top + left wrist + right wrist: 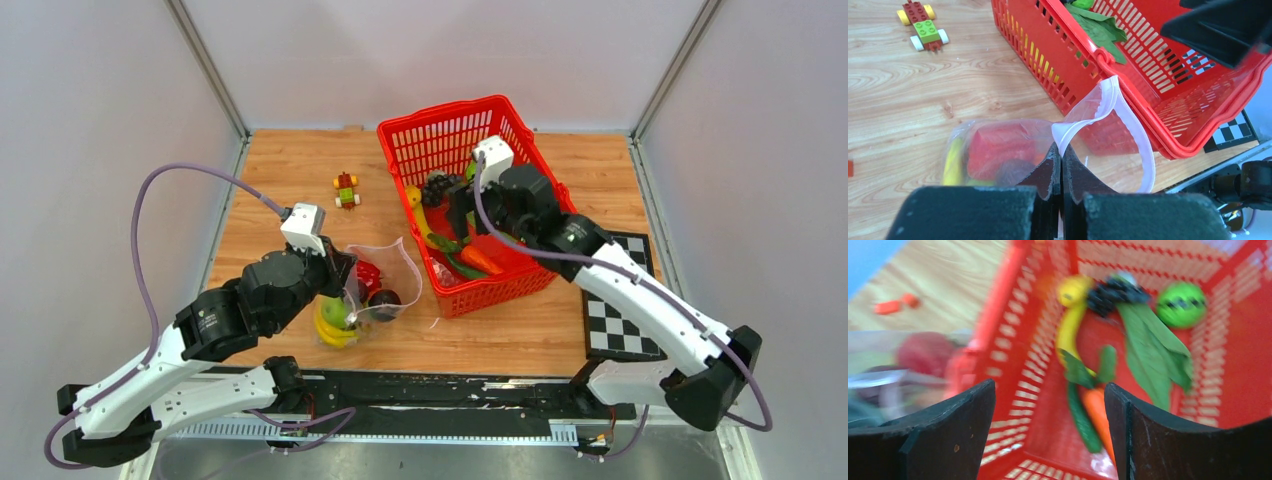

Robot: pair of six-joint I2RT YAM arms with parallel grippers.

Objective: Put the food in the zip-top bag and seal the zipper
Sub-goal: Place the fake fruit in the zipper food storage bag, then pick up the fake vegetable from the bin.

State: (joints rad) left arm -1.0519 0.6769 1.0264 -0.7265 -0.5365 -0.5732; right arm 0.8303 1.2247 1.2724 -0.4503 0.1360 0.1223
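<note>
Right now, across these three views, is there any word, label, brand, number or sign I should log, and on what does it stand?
None can be read.
The red basket, the zip-top bag and the toy block figure show no lettering.
The board carries only black-and-white checks, no characters.
The right wrist view is too blurred to show fine print.

The basket (497, 291) is red mesh, the table (290, 180) pale wood grain, the board (618, 325) black-and-white checks. The bag (402, 262) is clear with a pinkish-white strip (1111, 95); the carrot (481, 260) is orange, the leaf (1153, 350) green
</note>
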